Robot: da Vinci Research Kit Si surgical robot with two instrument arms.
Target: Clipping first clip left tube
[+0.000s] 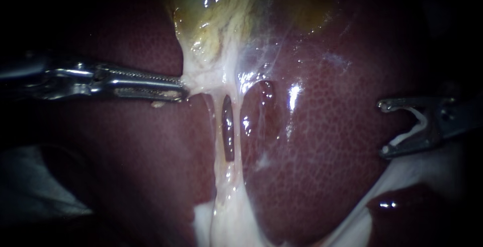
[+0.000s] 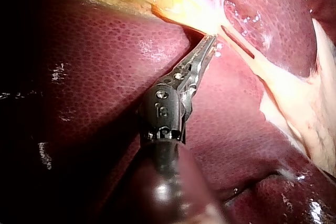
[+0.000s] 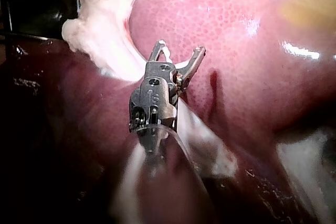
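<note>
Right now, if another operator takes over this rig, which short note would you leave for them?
Left instrument: jaws shut on the pale tissue below the gallbladder.
Right instrument: jaws stand wide with a white clip seated between them, over the liver, well apart from the tubes.
Left tube: bare, no clip on it.
Done: tissue held, clip in the jaws.
Left: bring the clip across the left tube and close it.

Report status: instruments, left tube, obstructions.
Left instrument shut on pale tissue at the gallbladder base. Right instrument holding a white clip, off over the liver. Left tube bare, no clip on. Nothing between.
</note>
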